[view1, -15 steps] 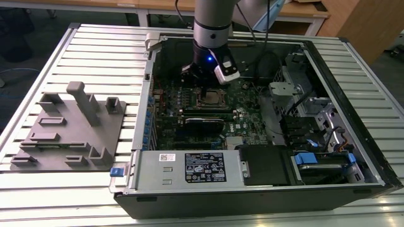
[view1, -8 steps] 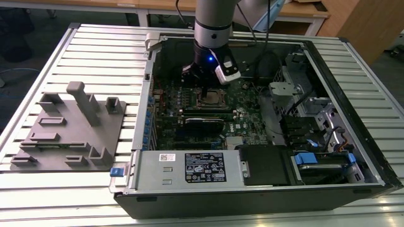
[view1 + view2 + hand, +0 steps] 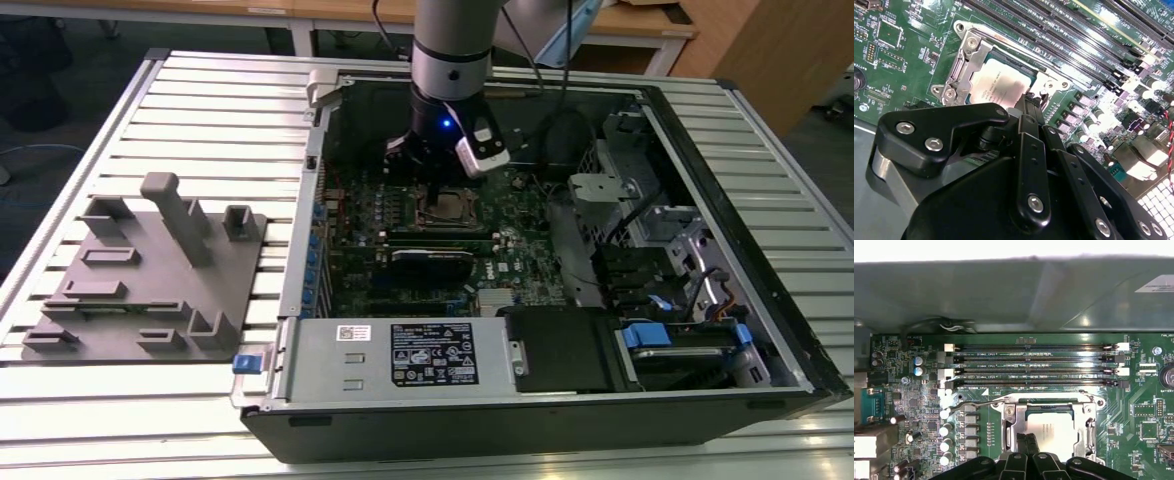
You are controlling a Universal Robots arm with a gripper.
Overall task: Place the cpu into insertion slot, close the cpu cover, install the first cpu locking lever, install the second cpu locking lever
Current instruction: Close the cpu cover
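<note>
Fingers [image 3: 1020, 442]: pressed together, holding nothing, tips at the slot's edge, just beside the cpu.
Cpu [image 3: 1050, 432]: sat flat in the slot [image 3: 447, 208], grey top showing through the cover's window.
Cover [image 3: 1087, 426]: lay down over the slot, apparently closed.
Lever [image 3: 971, 404]: thin wire along one side of the slot, seemingly unlatched.
Technique: probably lever work, so the joined tips should bear squarely on the wire and stay off the cpu.

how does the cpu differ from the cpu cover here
The cpu is a solid plate with a dull grey top; the cpu cover is a shinier open frame. The cpu sits inside; the cpu cover lies around its edge. Both are square, flat metal.
</note>
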